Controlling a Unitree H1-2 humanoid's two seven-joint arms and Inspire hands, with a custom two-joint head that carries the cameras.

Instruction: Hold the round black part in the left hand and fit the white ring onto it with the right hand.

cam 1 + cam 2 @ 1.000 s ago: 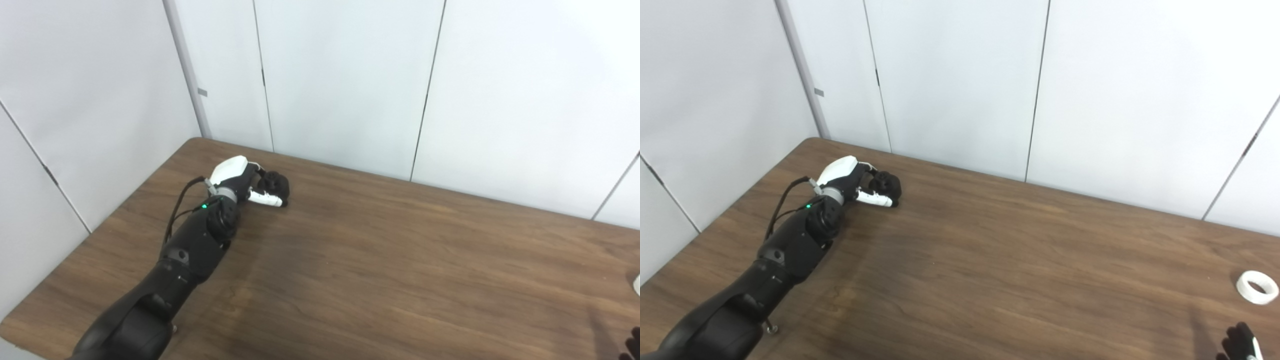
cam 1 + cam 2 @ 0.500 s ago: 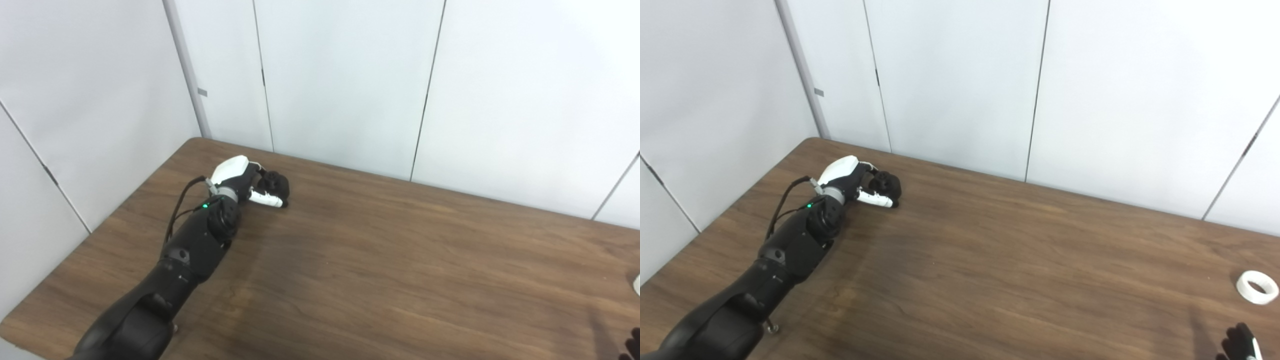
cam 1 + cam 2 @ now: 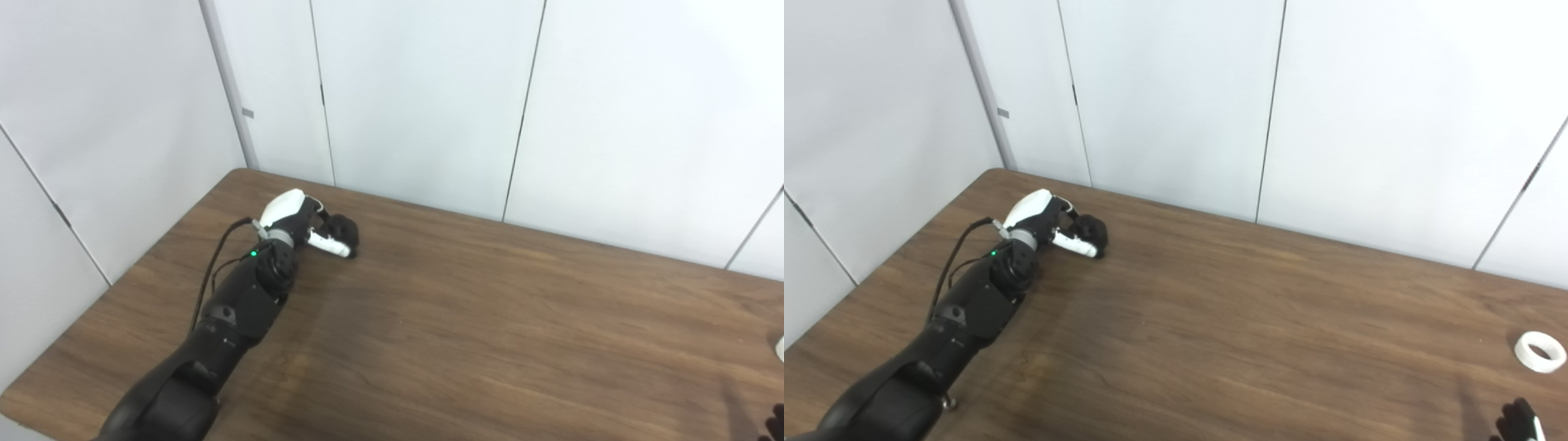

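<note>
Brown wood grain runs across the table, which fills the lower part of both views and meets pale wall panels at its far edge. Furthest left, the left arm comes in from the bottom corner, a dark jointed limb with a small green light near the wrist and a thin black cable looping along its outer side. At the end of that arm the left hand lies low over the table near the far left corner, white shell on its back, turned toward the right. Its fingers are curled around the black part, which sits just past the palm on the hand's right side, wrapped closely enough that only a rounded dark lump of it shows. Whether the part is lifted clear of the table or resting on it cannot be told from these views.

To the right of the left hand lies a wide stretch of bare wood. Well away from that hand, near the table's right edge, the white ring lies flat on the wood, its hole facing up; in the left eye view only a sliver of it shows at the picture's edge. Just nearer than the ring, at the bottom right corner, a few dark fingertips of the right hand poke into the picture, apart from the ring and not touching it. So little of this hand is visible that I cannot tell whether it is spread or clenched.
</note>
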